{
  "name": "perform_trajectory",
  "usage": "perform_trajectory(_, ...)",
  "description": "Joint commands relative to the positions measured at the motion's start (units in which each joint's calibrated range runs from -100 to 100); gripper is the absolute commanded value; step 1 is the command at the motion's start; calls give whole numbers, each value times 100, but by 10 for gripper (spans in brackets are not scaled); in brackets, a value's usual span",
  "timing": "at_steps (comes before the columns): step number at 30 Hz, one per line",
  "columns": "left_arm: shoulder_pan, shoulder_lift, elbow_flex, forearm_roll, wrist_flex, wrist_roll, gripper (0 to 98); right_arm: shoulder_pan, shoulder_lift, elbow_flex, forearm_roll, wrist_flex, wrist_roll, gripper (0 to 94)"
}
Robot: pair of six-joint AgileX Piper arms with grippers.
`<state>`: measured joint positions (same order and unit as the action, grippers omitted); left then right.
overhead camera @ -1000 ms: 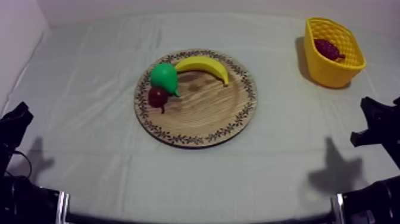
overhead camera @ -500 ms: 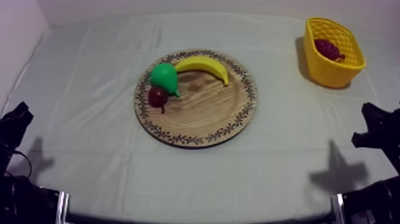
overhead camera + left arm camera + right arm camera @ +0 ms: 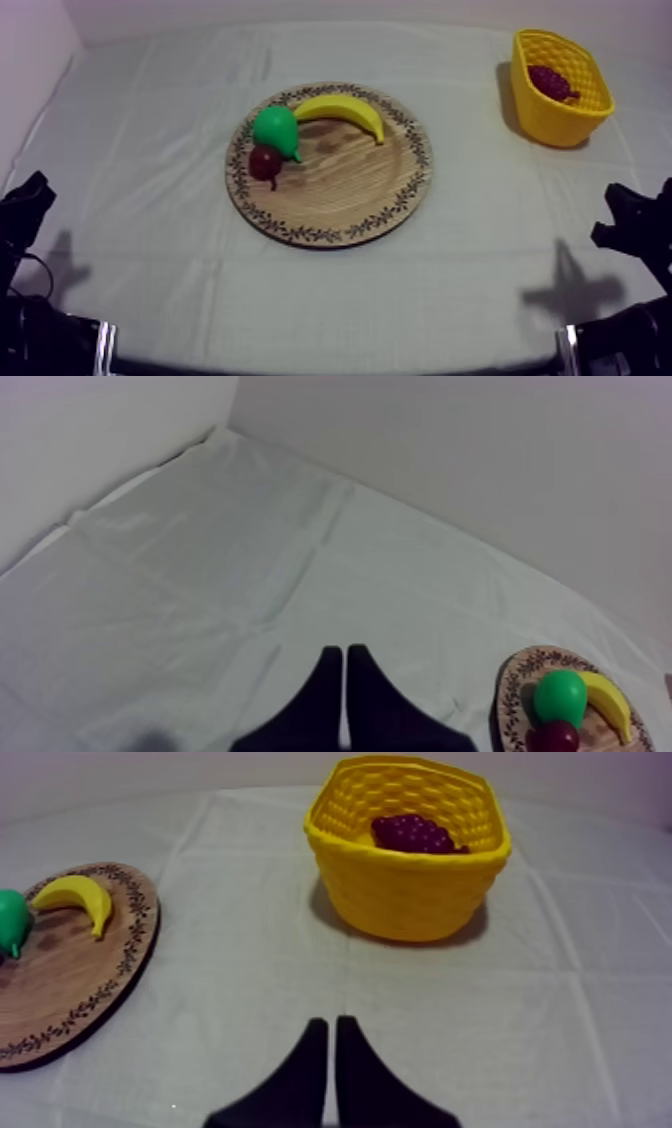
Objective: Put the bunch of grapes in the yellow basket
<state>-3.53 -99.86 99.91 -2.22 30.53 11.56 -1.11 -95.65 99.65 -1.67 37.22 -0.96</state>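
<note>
One board (image 3: pixel 340 205) holds one banana (image 3: pixel 345 110), pear (image 3: pixel 275 130), small red fruit (image 3: pixel 264 162); grapes (image 3: pixel 413 834) in far-right basket (image 3: pixel 400 897) (left gripper (image 3: pixel 345 676), right gripper (image 3: pixel 332 1047) closed, empty).

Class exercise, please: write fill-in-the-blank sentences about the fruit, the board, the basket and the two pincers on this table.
1. The bunch of grapes lies in the yellow basket, at the robot's ____ side of the table.
2. The round wooden board bears ____ toy fruits: banana, pear, small red fruit.
3. The pear's colour is ____.
4. The left pincer and the right pincer each hold nothing and are ____, not open.
Missing words: right; three; green; shut.
</note>
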Motion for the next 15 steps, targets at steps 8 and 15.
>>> perform_trajectory(8,2,3,-2,0,2,-1,1,11,-2,2,-1,27,19,2)
perform_trajectory(15,2,3,-2,0,2,-1,1,19,-2,2,18,112,6,3)
